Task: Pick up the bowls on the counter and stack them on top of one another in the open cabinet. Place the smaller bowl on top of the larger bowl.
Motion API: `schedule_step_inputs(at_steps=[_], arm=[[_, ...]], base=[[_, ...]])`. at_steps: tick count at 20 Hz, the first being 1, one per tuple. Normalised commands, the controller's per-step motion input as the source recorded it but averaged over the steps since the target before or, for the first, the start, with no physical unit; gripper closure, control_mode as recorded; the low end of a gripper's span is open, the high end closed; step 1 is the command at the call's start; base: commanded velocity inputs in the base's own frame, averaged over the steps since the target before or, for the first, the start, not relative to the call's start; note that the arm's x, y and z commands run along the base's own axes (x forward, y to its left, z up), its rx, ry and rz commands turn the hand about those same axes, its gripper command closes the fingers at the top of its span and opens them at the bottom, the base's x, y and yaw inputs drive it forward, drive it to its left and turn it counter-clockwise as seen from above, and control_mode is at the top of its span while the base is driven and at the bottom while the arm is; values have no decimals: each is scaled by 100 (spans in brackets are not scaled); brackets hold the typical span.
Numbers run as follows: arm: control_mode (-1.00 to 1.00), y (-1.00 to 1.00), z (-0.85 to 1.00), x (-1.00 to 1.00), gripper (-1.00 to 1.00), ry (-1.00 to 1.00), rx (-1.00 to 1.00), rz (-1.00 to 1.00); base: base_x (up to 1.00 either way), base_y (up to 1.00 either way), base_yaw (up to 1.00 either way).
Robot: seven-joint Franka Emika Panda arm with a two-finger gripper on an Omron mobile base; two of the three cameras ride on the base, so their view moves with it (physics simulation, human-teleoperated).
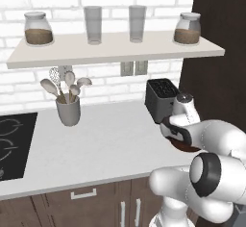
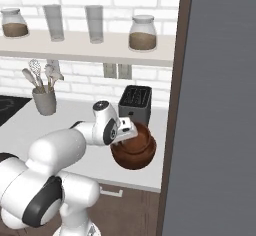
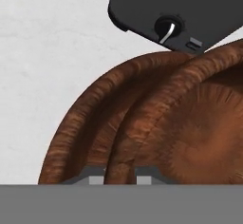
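- While the gripper (image 2: pixel 131 132) was clamped on its rim, the smaller bowl sat tilted in the larger bowl (image 2: pixel 134 152), just in front of the toaster (image 2: pixel 135 101), above the counter (image 1: pixel 103 144).
- Both bowls could be made out.
- Judged best: keep the grip firm and carry the bowl level, clear of the toaster, toward the cabinet.

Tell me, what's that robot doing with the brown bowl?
The robot's gripper is shut on the rim of a reddish-brown bowl, holding it tilted just above the counter, right in front of the black toaster. In the hand view the rim sits between the fingertips. This is the smaller of the two bowls. A grey cup of utensils stands further along the counter, near the stove top.
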Motion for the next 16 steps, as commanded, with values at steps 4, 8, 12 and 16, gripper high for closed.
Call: schedule_step_inputs(at_steps=[4,8,12,16], arm=[[-100,0,-6,0,100,7,0,0],[-100,-2,-4,0,-100,7,2,0],[-100,-4,0,0,-100,1,1,0],[-100,-3,9,-10,-100,0,0,0]], base=[[0,0,0],[0,0,0],[0,0,0],[0,0,0]])
